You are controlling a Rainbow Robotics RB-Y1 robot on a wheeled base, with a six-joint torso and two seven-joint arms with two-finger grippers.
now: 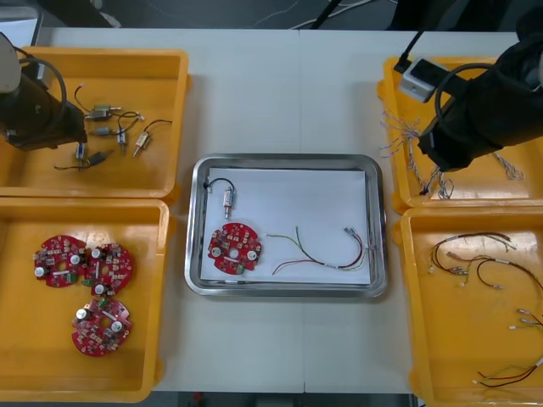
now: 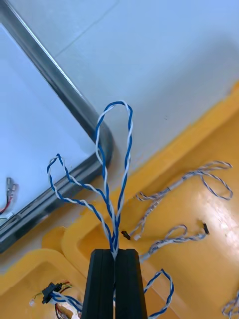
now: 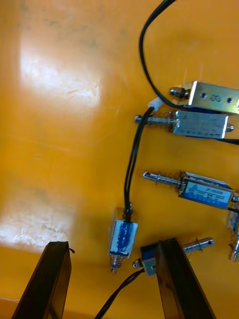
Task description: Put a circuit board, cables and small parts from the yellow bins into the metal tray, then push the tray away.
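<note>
Front view: four yellow bins (image 1: 458, 339), one metal tray (image 1: 288, 159). In tray: one circuit board (image 1: 234, 248), one small metal part (image 1: 227, 200), one red-yellow cable (image 1: 322, 250). Near-left bin (image 1: 25, 339): three boards (image 1: 59, 260). Far-left bin (image 1: 170, 93): perhaps seven parts (image 1: 103, 111), beneath wide-open left gripper (image 3: 110, 243). Pinched in closed right gripper (image 2: 115, 251): one blue-white cable (image 2: 115, 234), above far-right bin (image 1: 475, 202).

Our left gripper (image 3: 110, 243) over the yellow bin (image 3: 59, 149), jaws apart, small metal parts (image 3: 201, 124) on black cables (image 3: 133, 164) lying between and beyond them
</note>
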